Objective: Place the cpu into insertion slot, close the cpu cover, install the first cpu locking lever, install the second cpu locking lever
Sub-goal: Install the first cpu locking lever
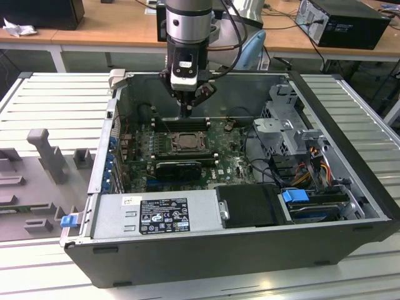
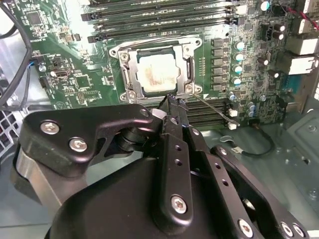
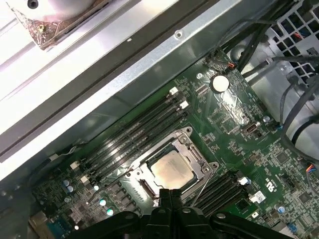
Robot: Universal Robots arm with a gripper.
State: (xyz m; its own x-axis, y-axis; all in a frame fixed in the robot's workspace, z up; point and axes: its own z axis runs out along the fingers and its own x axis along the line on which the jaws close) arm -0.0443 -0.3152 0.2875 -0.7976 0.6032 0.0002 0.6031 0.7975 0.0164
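The cpu (image 2: 158,74) lies flat in its socket on the green motherboard (image 1: 232,161), pale silver top up; it is also in the first wrist view (image 3: 172,169). The cpu cover (image 2: 188,62) lies down around it as a metal frame (image 3: 195,155). A thin wire lever (image 2: 213,105) sticks out from the socket corner, beside my fingertips. My gripper (image 1: 187,114) hangs just above the socket's edge, shut with nothing between the fingers (image 2: 173,99) (image 3: 171,193).
The board sits deep in an open computer case (image 1: 206,259) with tall walls. Memory slots (image 2: 159,20) run beside the socket. A power supply (image 1: 156,215), a drive cage (image 1: 289,125) and loose cables (image 1: 312,167) crowd the exterior view's right and front.
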